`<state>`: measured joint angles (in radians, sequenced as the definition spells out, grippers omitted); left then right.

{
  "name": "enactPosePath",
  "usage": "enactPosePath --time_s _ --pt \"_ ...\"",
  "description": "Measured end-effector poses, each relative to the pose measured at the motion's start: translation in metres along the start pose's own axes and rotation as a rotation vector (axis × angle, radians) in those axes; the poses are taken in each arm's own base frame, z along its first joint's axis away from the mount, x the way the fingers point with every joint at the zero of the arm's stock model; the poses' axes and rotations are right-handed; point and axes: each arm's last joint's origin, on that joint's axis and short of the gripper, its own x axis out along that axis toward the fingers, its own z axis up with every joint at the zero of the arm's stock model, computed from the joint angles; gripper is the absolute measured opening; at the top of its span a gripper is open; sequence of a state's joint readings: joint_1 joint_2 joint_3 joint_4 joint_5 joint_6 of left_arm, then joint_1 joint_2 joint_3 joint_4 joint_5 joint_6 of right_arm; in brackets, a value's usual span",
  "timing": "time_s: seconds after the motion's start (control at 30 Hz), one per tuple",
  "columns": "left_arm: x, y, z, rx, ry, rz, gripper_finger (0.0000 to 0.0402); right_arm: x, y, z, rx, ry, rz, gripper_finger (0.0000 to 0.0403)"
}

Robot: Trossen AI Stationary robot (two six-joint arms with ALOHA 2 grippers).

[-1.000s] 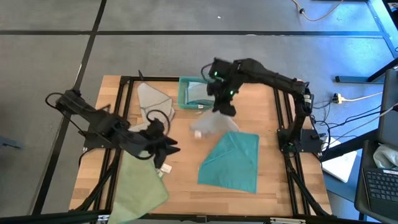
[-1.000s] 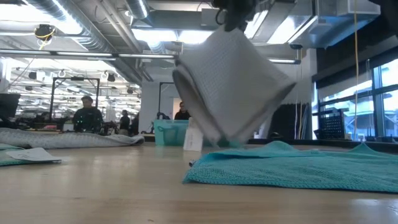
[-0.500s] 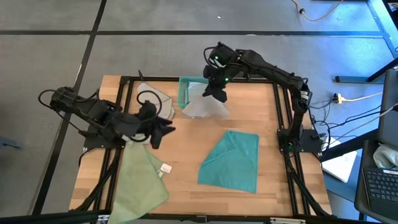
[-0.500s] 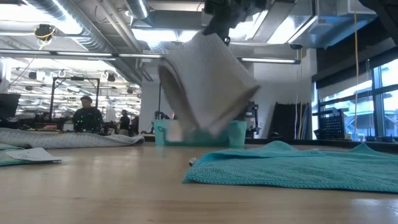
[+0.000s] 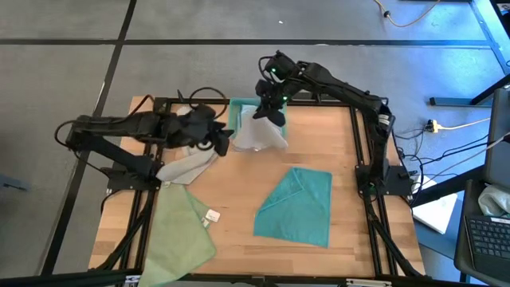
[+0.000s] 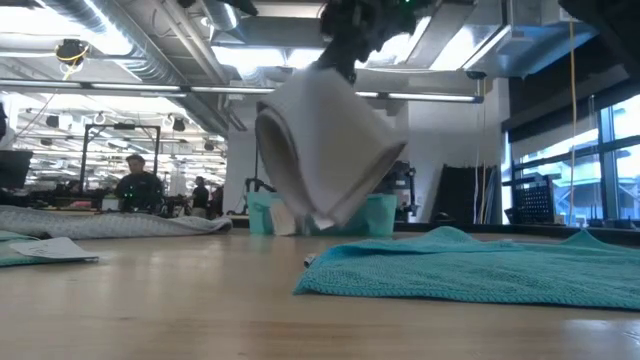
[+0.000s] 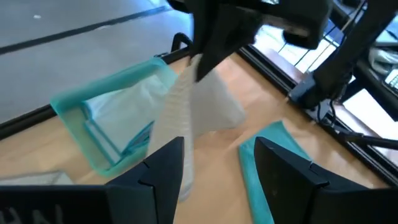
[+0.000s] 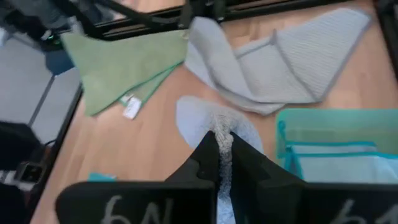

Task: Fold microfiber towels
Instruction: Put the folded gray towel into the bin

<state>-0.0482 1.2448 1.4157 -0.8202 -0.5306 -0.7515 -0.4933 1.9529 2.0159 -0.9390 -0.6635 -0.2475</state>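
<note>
The right gripper (image 5: 269,112), jaws clamped on the folded grey towel (image 5: 259,134), has carried it from above the teal towel (image 5: 296,207) to the teal bin (image 5: 239,119), ready for stowing. The left gripper (image 5: 223,142), jaws open, has swung in beside the bin.

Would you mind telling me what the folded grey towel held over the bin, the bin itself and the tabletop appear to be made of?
Folded grey towel: soft woven cloth, probably microfiber; it droops from the right pincer and shows a fine ribbed texture.
Bin: rigid teal plastic, seemingly translucent, with thin straight walls that hold their shape.
Tabletop: light wood or wood-look laminate, matte, with visible plank lines.
</note>
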Motion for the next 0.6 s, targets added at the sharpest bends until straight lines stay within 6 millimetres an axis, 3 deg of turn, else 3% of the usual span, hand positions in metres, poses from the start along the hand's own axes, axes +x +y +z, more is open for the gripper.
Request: enactPosePath --time_s 0.17,0.4,0.6 --pt "0.017 0.001 0.004 -0.019 0.026 0.004 0.0187 0.015 -0.014 0.000 0.043 -0.031 0.032 0.0016" --pt "0.048 0.013 -0.002 0.011 0.137 0.134 0.0209 0.012 -0.011 0.002 0.033 -0.050 0.074 0.0016" --pt "0.055 0.026 0.013 0.071 0.083 0.162 0.0232 0.005 -0.002 0.000 0.027 -0.043 0.155 0.0016"
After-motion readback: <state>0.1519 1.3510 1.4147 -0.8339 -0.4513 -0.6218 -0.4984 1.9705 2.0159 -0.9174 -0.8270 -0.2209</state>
